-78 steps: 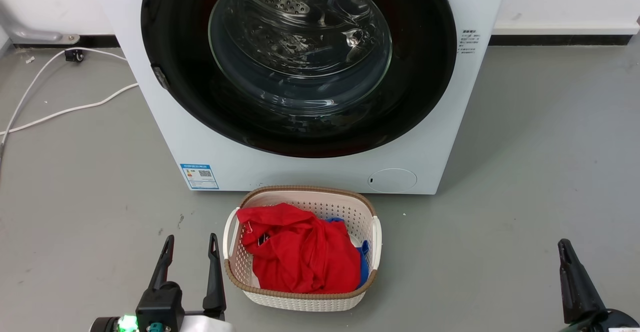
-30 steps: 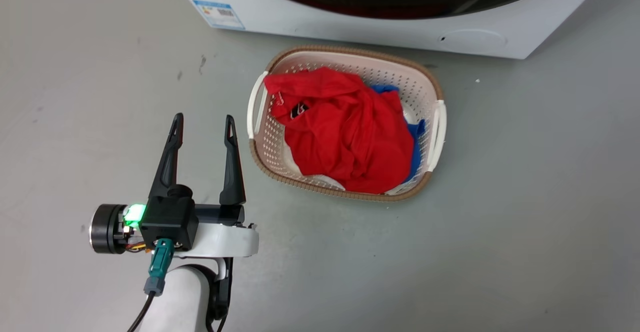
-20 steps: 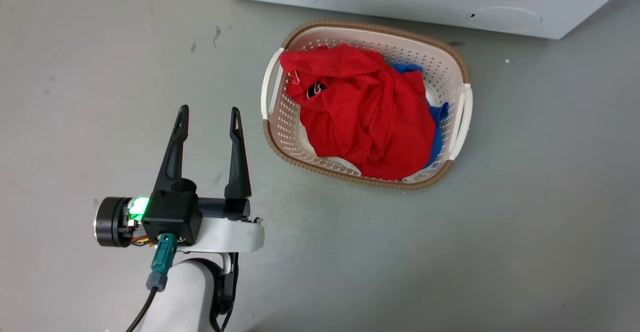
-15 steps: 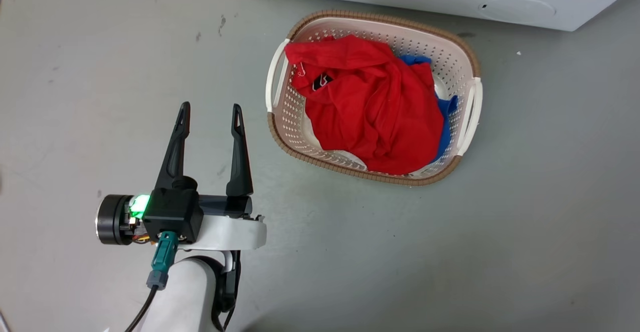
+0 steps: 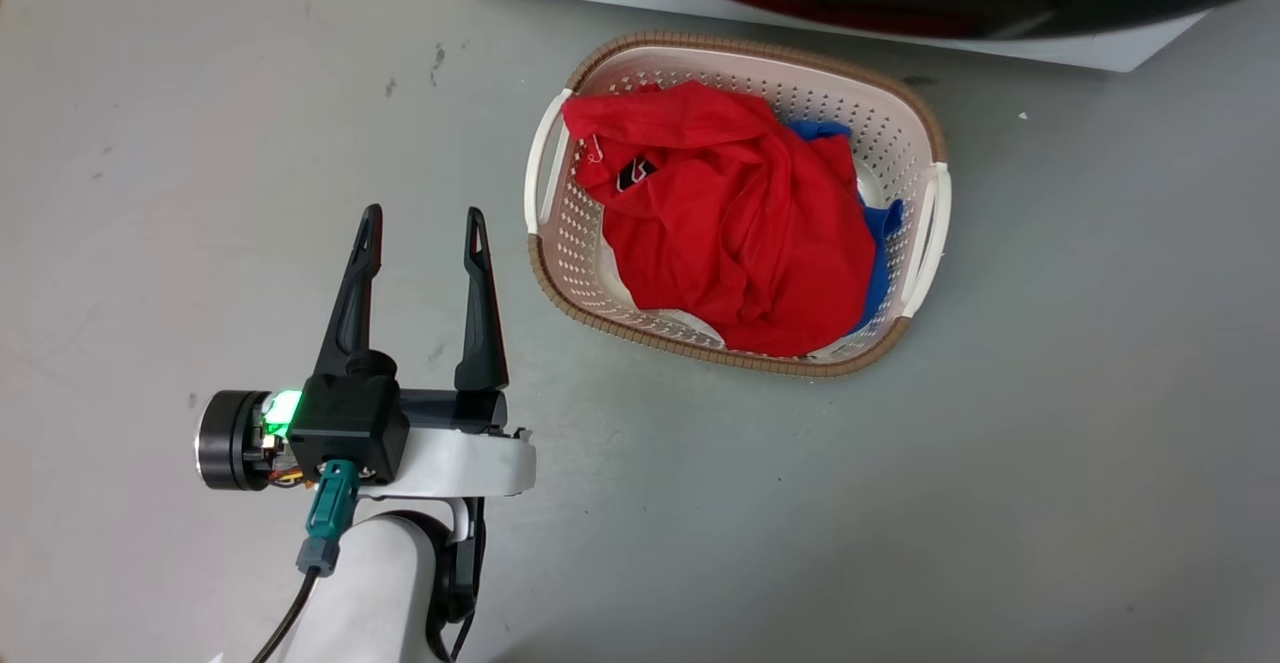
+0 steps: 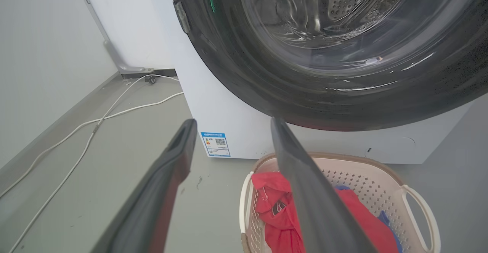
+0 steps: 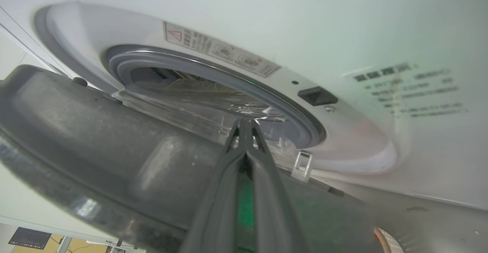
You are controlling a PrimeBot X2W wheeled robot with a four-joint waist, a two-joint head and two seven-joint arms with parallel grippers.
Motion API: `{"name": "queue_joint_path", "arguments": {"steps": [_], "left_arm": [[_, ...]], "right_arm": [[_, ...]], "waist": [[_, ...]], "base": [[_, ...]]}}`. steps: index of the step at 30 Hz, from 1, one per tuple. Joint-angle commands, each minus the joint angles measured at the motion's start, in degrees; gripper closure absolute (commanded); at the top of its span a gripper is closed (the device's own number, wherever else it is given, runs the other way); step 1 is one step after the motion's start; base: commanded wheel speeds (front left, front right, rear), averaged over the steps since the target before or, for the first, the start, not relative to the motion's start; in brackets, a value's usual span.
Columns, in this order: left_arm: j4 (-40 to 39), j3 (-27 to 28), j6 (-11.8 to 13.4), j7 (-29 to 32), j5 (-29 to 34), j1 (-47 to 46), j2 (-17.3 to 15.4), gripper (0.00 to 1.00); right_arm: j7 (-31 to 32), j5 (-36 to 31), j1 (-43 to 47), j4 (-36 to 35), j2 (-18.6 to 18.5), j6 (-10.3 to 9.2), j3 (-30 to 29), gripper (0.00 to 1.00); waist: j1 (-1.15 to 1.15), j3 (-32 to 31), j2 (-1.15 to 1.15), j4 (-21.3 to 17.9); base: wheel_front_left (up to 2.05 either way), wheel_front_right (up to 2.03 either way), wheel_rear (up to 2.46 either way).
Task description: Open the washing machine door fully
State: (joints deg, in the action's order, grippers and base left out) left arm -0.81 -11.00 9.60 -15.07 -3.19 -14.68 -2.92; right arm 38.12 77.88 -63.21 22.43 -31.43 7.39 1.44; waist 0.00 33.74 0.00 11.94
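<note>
Door (image 7: 95, 157) hangs ajar, swung a little off the washer (image 7: 305, 28), so its grey inner face and metal hook (image 7: 303, 165) show, apart from the dark slot (image 7: 317, 95) beside the grey seal (image 7: 213, 68). Right gripper (image 7: 244, 122) has its fingers pressed together on nothing and reaches into the gap between door and washer. Clenched thin like this, it probably serves as a wedge to push the door wider from behind; whether it touches the glass I cannot tell. Left gripper (image 5: 422, 213) is spread wide and empty, low over the floor (image 5: 200, 143) beside the basket (image 5: 740, 41) of red cloth (image 5: 740, 213), likely kept clear of the door's swing.

Writing: a blue label (image 6: 215, 144) with a QR code sits low on the washer's front. A sticker (image 7: 221, 54) with a red warning triangle sits above the seal, and dark print (image 7: 411, 89) runs beside the opening. None is sharp enough to read.
</note>
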Motion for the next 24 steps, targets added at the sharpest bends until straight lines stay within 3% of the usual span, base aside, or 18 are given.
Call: {"name": "queue_joint_path", "arguments": {"steps": [1, 8, 24], "left_arm": [[0.1, 0.2, 0.1, -0.2, 0.2, -0.1, 0.0, 0.00], [0.4, 0.9, -0.4, -0.2, 0.7, 0.8, 0.0, 0.00], [0.9, 1.9, -1.0, -0.2, 1.6, 3.0, 0.0, 0.00]], "right_arm": [[1.7, 0.5, 3.6, -1.6, 2.2, 0.18, 2.3, 1.00], [2.7, 3.6, 12.6, -10.0, 1.2, 0.17, 0.7, 1.00], [0.4, 7.9, 34.0, -26.9, 5.9, 0.17, 2.0, 1.00]], "waist": [[0.00, -0.5, 0.00, -0.5], [0.00, -2.4, 0.00, -1.7], [0.00, -6.5, 0.00, -3.2]], "base": [[0.00, 0.00, 0.00], [0.00, 0.00, 0.00], [0.00, 0.00, 0.00]]}}
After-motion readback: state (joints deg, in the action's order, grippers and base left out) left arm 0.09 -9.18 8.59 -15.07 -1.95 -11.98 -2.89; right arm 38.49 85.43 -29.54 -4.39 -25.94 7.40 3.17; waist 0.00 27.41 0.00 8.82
